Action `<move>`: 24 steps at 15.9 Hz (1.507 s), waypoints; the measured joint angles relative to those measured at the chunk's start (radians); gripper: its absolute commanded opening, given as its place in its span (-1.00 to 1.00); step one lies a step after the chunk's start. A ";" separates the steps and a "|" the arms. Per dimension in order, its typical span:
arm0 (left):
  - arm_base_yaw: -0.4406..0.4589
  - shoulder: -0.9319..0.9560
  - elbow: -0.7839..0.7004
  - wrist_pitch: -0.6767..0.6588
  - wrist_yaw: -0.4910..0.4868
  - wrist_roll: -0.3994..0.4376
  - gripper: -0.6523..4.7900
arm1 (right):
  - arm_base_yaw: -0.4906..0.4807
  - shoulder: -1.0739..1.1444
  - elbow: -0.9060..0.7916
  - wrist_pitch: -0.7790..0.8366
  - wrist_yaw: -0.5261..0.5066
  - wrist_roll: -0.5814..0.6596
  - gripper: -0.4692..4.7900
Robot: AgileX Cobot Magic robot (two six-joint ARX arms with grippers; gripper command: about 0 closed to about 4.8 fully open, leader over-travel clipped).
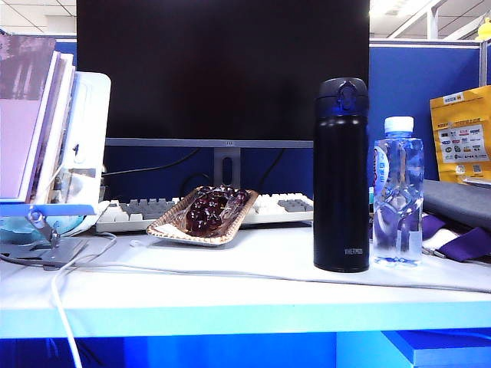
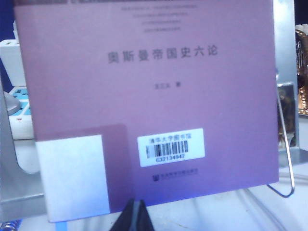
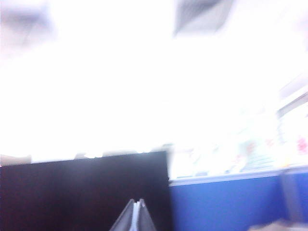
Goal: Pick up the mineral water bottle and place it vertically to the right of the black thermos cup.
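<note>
We read the task as done: mineral water bottle [image 1: 397, 193] stands upright on the counter [image 1: 230, 287] just right of the black thermos cup [image 1: 341, 175], right claw [image 3: 138, 204] clenched empty above, left claw [image 2: 136, 206] clenched by a book [image 2: 144, 96].

Neither arm shows from the table-side camera. The left gripper [image 2: 136, 214] has its two dark fingers pressed together into a narrow point, empty, held about level. The right gripper [image 3: 138, 216] is likewise pinched closed with nothing between its pale fingers, and it tips upward toward the ceiling.
</note>
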 measured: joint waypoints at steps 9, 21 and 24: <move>0.000 0.000 0.000 0.000 0.000 0.000 -0.78 | 0.000 -0.577 0.095 -1.098 0.029 0.000 -0.79; 0.000 0.000 0.000 0.000 0.000 0.000 -0.78 | -0.248 -0.580 -0.222 -1.141 -0.119 0.107 -0.79; 0.000 0.000 0.000 0.000 0.000 0.000 -0.78 | -0.251 -0.604 -0.278 -1.182 -0.190 0.114 -0.78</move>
